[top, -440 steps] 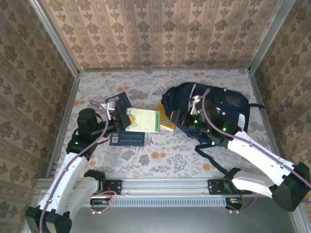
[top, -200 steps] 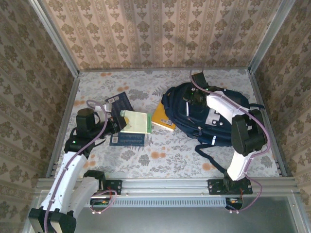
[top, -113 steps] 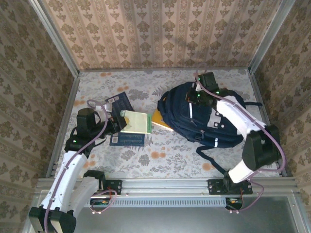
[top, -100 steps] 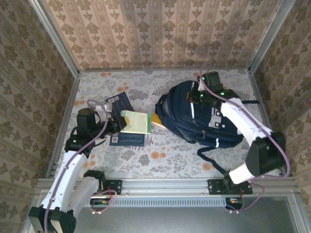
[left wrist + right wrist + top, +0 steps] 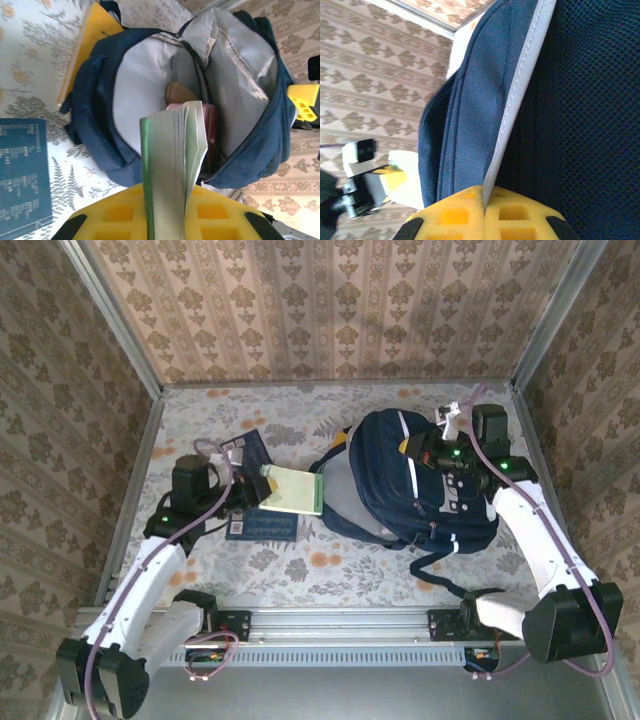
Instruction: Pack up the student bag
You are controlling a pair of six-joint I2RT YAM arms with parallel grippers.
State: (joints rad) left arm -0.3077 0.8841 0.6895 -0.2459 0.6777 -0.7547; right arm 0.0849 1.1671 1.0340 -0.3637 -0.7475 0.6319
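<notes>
Floral table (image 5: 300, 570); student bag (image 5: 400, 495) lies open-mouthed just ahead of left gripper (image 5: 260, 489), jaws clamped on green book (image 5: 296, 490); right gripper (image 5: 412, 448) jaws pinch bag's white stripe (image 5: 520, 90).

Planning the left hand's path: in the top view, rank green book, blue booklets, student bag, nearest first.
1. Green book, in the left hand.
2. Far blue booklet and near blue booklet: too close to call.
3. Student bag, rightward.

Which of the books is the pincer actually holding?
The pale green book, clamped in the left pincer just in front of the student bag's open mouth. The dark blue books lie flat on the table, not gripped.
</notes>
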